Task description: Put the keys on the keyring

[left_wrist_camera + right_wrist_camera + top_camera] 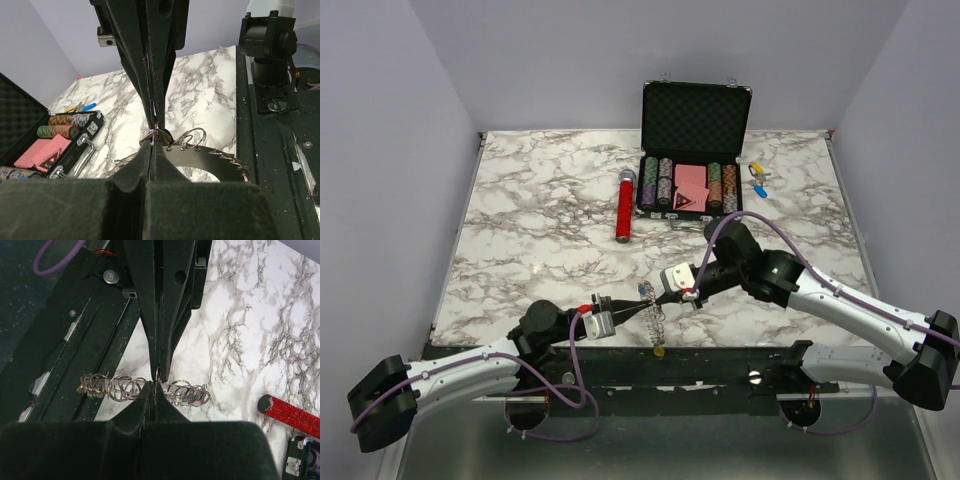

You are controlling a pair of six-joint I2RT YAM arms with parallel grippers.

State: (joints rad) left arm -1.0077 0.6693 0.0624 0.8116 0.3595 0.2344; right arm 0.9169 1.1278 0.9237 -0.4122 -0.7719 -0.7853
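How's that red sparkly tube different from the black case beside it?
The red tube is slim and round; the black case is boxy and much bigger. The tube lies on its side; the case stands open, lid raised, showing poker chips. Both rest on the far part of the marble table.

A red cylinder (pixel 624 206) lies beside the open poker-chip case (pixel 695 118).
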